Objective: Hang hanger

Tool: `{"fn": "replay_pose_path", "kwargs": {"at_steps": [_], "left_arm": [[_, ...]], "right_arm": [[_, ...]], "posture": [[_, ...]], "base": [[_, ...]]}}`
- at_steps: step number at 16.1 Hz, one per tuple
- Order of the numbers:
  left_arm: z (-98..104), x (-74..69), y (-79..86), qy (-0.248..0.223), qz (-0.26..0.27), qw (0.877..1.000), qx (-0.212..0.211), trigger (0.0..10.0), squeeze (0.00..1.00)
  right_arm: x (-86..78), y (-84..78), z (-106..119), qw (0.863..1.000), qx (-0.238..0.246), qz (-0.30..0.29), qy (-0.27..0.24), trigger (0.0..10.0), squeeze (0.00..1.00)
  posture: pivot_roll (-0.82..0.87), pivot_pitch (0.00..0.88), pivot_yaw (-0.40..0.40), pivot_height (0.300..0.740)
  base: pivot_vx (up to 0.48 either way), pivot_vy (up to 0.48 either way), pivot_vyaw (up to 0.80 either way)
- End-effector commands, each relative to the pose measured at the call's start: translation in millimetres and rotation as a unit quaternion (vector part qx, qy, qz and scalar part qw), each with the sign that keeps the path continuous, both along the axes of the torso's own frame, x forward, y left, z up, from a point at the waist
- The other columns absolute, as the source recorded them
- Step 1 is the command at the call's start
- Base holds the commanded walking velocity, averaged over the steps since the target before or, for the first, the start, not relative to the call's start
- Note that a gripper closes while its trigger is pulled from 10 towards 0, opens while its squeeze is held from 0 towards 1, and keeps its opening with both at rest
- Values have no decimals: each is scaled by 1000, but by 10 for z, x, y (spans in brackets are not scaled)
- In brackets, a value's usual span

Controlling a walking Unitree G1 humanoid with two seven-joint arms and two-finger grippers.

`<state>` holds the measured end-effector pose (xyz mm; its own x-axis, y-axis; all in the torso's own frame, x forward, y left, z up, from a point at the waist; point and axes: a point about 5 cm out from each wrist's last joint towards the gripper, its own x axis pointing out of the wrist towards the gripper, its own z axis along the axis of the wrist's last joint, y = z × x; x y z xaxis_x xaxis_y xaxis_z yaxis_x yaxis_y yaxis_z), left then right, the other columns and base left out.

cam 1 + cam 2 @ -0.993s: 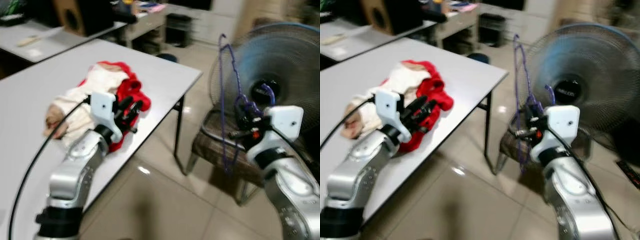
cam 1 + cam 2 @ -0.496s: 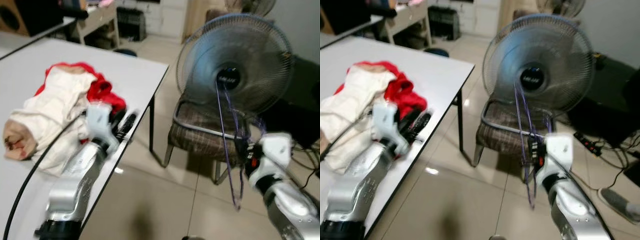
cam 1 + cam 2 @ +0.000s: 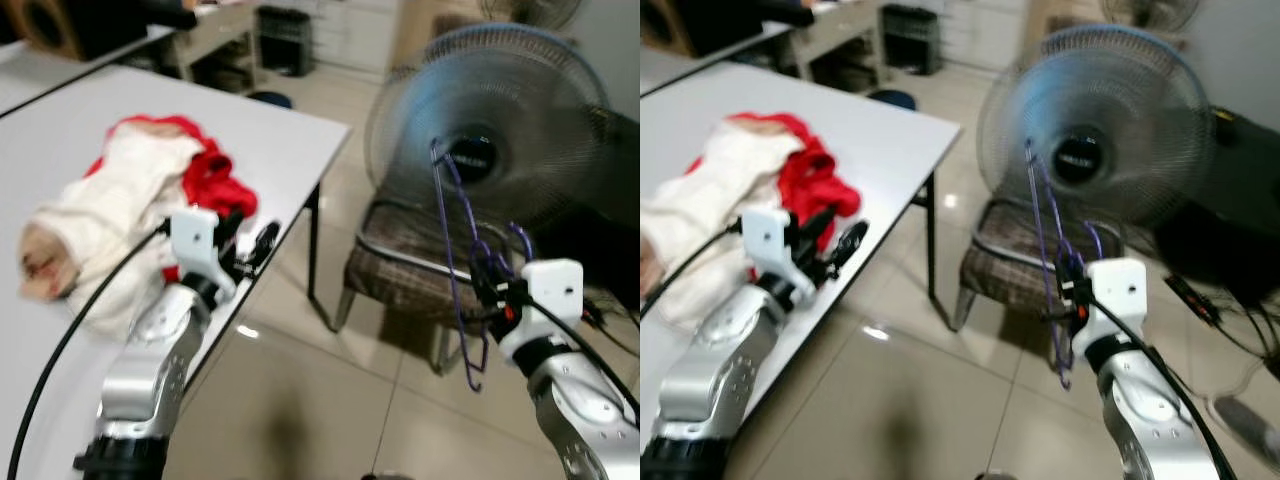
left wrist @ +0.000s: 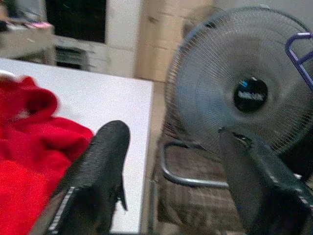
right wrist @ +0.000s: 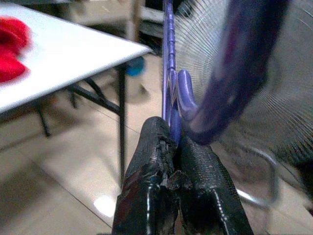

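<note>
A thin purple wire hanger (image 3: 452, 240) hangs upright in the air in front of a fan, with my right gripper (image 3: 489, 296) shut on it near its hook. The right wrist view has the two black fingers (image 5: 151, 171) pressed together around the hanger's purple wire (image 5: 169, 73). My left gripper (image 3: 246, 243) is open with nothing in it, held over the right edge of the white table (image 3: 290, 130). Its fingers (image 4: 98, 171) stand wide apart beside red cloth (image 4: 29, 147).
A heap of red and cream clothes (image 3: 130, 190) lies on the table. A large grey standing fan (image 3: 490, 130) stands behind a plaid-seated metal chair (image 3: 410, 270) to the right of the table. Tiled floor (image 3: 330, 400) lies between the table and the chair. Cables trail at far right.
The camera has swung from the table towards the fan and chair, with blur. My right gripper still holds the hanger, and the left gripper stays open by the table edge.
</note>
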<state>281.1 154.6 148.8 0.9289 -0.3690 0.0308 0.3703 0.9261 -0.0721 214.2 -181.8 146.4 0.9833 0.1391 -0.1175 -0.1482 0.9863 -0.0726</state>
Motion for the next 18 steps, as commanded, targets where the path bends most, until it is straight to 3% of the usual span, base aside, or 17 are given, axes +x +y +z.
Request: {"fn": "replay_pose_path", "kwargs": {"at_steps": [1,7,8,9,14,18], "left_arm": [[40,3,-7,-11,2,1000,-3,10000,1000],[17,3,-23,-12,10,1000,-5,10000,1000],[6,2,-19,-8,15,1000,-1,10000,835],[-2,8,-19,-9,18,1000,7,10000,494],[-57,59,-136,-18,7,999,27,10000,431],[-34,158,-228,-18,5,999,26,10000,435]], "right_arm": [[21,14,107,1000,-7,13,-28,10000,0],[46,5,63,999,-21,36,-19,10000,0],[50,-26,48,999,-12,26,-15,10000,0],[57,-60,39,1000,4,15,-11,10000,0],[42,-124,-2,1000,0,5,3,10000,0],[-65,-158,33,999,-35,-10,7,10000,0]], "posture": [[-67,0,-20,740],[-61,0,-33,740],[-61,0,-33,740],[-61,0,-33,740],[-78,0,-28,740],[-122,0,-4,740]], "base": [[0,-480,800],[0,-400,800],[0,0,0],[0,0,0],[0,0,0],[349,0,0]]}}
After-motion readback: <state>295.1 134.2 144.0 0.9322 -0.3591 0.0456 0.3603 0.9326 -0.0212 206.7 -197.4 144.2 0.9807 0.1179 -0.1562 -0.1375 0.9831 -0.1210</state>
